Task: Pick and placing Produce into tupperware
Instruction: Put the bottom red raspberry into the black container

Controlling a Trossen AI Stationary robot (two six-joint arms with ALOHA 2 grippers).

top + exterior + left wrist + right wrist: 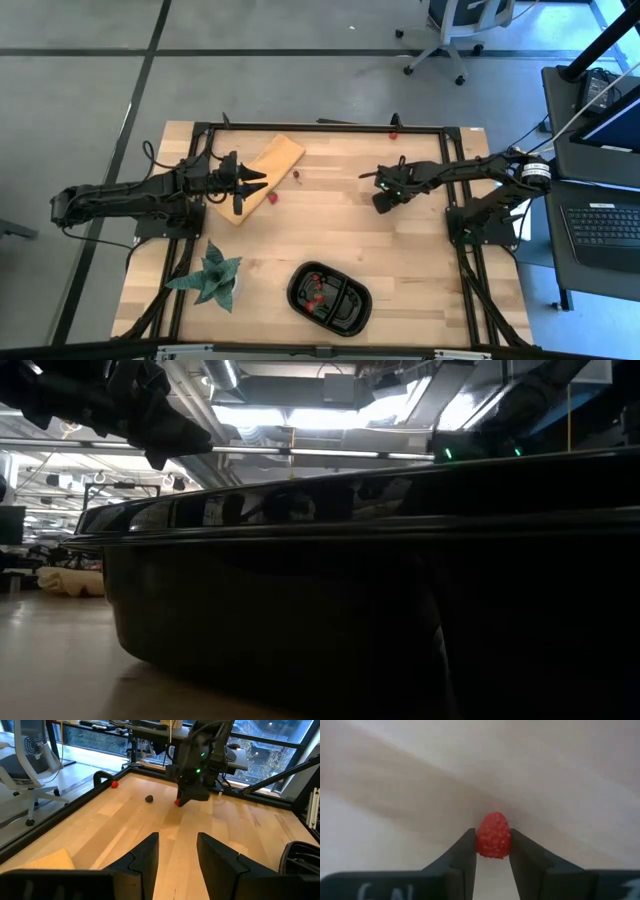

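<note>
A red raspberry-like berry sits pinched between the two dark fingers of the right gripper, both pads touching its sides, directly above the wooden table. The black tupperware serves as the landmark: it rests at the table's near edge, and the right gripper works well away from it, toward the far right. The tray already holds a few red pieces in its compartments, so part of the task appears complete. Several pieces remain outside it: a red berry at the far rail, a dark berry on the open wood, and small red fruits just beside the tan folded cloth, all well apart from the tupperware. The right arm reaches in from the right side, wrist pitched down toward the table surface. The left gripper hovers over the tan folded cloth, far left of the tupperware, fingers partly apart and holding nothing. A green spiky plant stands left of the tupperware.
</note>
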